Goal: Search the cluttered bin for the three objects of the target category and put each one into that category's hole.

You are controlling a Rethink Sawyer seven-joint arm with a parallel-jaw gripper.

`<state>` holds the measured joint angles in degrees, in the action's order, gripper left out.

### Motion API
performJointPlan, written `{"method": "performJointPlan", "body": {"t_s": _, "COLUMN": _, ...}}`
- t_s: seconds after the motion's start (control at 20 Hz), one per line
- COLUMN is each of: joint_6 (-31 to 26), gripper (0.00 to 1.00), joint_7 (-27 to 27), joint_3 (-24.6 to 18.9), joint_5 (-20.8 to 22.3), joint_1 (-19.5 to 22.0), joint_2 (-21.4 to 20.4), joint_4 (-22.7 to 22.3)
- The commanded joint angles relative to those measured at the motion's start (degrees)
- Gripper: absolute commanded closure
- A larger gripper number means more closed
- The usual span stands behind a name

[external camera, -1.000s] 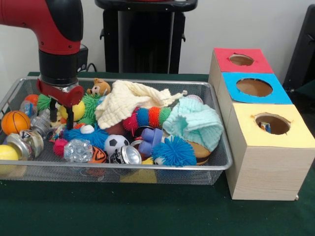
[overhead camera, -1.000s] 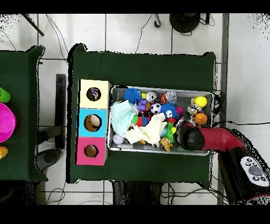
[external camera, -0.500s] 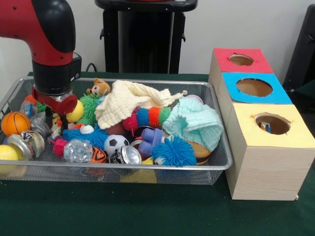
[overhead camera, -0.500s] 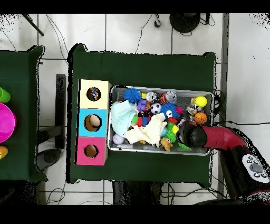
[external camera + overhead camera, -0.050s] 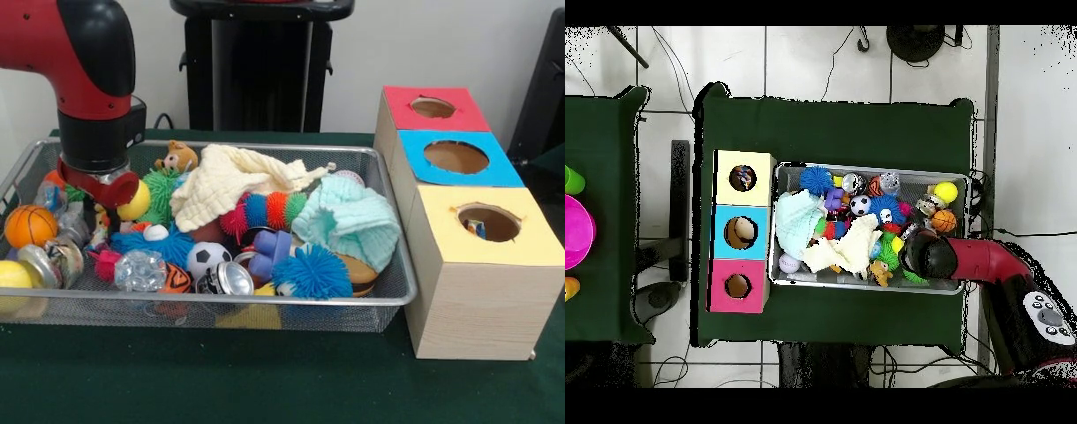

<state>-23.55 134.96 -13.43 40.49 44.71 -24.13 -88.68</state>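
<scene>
Green-clothed surface (image 5: 291, 380): the claw (image 5: 95, 210), grip state hidden, probes the wire bin's (image 5: 388, 291) nine-o'clock clutter; searching step, needing a grasp next.

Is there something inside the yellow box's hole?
Yes. Through the yellow box's hole the front view shows a small colourful thing at its left edge. What it is, I cannot tell.

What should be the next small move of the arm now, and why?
Probably a short, slow lift straight up. The gripper is low in the wire bin, pressed among crowded toys beside the yellow ball and the orange basketball, and its tips are hidden, so I cannot tell whether it holds anything. Rising a little would show this before any move toward the boxes.
</scene>
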Motion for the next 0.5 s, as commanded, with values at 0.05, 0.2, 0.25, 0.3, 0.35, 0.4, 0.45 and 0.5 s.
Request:
{"method": "performJointPlan", "body": {"t_s": 0.05, "joint_6": 4.86, "gripper": 1.00, "joint_7": -10.62, "joint_3": -3.38, "joint_5": 7.88, "joint_1": 0.01, "joint_2": 8.69, "joint_4": 6.47}}
{"method": "performJointPlan", "body": {"t_s": 0.2, "joint_6": 5.11, "gripper": 1.00, "joint_7": -10.03, "joint_3": -3.48, "joint_5": 7.66, "joint_1": 0.18, "joint_2": 8.51, "joint_4": 6.09}}
{"method": "performJointPlan", "body": {"t_s": 0.25, "joint_6": 4.32, "gripper": 1.00, "joint_7": -10.27, "joint_3": -3.81, "joint_5": 7.08, "joint_1": 0.36, "joint_2": 7.81, "joint_4": 5.54}}
{"method": "performJointPlan", "body": {"t_s": 0.3, "joint_6": 3.54, "gripper": 1.00, "joint_7": -10.51, "joint_3": -4.14, "joint_5": 6.50, "joint_1": 0.53, "joint_2": 7.10, "joint_4": 5.00}}
{"method": "performJointPlan", "body": {"t_s": 0.35, "joint_6": 3.21, "gripper": 1.00, "joint_7": -10.01, "joint_3": -4.05, "joint_5": 6.01, "joint_1": 0.29, "joint_2": 6.05, "joint_4": 4.24}}
{"method": "performJointPlan", "body": {"t_s": 0.4, "joint_6": 3.17, "gripper": 1.00, "joint_7": -9.51, "joint_3": -3.79, "joint_5": 5.75, "joint_1": 0.12, "joint_2": 4.79, "joint_4": 3.25}}
{"method": "performJointPlan", "body": {"t_s": 0.45, "joint_6": 2.62, "gripper": 1.00, "joint_7": -9.27, "joint_3": -3.77, "joint_5": 5.20, "joint_1": -0.07, "joint_2": 3.20, "joint_4": 2.19}}
{"method": "performJointPlan", "body": {"t_s": 0.5, "joint_6": 2.08, "gripper": 1.00, "joint_7": -9.03, "joint_3": -3.74, "joint_5": 4.64, "joint_1": -0.26, "joint_2": 1.62, "joint_4": 1.13}}
